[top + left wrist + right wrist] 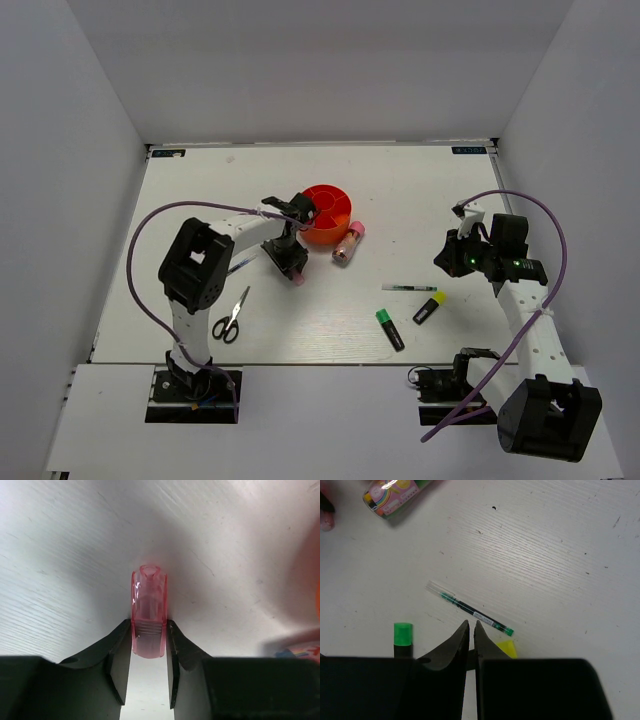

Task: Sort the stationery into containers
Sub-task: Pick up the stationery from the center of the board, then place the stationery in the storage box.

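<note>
left gripper: clenched on a pink translucent item. the item is short and tube-like, with a rounded open far end and a ridged band where the fingers press its two sides. it sticks out straight ahead of the fingertips, over the white table; whether it touches the surface cannot be told.

left arm pose: elbow raised, forearm reaching inward, wrist turned down, gripper close over the table.

around the left gripper: orange tub just beyond it and slightly right, round, low, with inner dividers. pink-capped tube lying to its right, beside the tub's near rim, with a rainbow label. black-handled scissors behind it to the left, near the arm's base.

right gripper: fingers pressed together, nothing between them. it is held above the table, wrist pointing inward.

around the right gripper: thin pen just ahead of the tips, lying slantwise. yellow highlighter partly under the right finger. green highlighter to the left, cap showing.
</note>
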Controlling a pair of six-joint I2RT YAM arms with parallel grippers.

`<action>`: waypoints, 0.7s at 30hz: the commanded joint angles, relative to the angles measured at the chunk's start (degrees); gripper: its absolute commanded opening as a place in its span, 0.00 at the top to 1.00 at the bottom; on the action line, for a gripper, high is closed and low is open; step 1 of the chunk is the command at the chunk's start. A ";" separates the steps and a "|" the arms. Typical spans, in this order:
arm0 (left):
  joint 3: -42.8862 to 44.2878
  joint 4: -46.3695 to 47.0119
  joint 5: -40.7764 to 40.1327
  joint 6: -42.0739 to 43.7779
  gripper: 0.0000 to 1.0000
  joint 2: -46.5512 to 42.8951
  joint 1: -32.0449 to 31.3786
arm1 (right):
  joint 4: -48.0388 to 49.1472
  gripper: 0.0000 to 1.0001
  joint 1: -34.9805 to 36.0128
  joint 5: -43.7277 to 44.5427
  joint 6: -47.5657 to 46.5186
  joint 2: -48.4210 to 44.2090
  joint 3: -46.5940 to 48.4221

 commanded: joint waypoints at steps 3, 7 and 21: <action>3.43 -2.23 -5.59 13.87 1.00 -8.82 0.18 | 1.17 0.86 -0.41 -0.97 0.05 -0.91 1.46; 1.86 3.10 -7.98 27.04 1.00 -15.68 0.27 | 1.17 0.86 -0.32 -1.41 -0.04 -0.73 1.46; -0.08 30.28 -2.90 74.25 1.00 -20.19 1.49 | 1.26 0.86 -0.24 -2.29 -0.21 0.24 1.37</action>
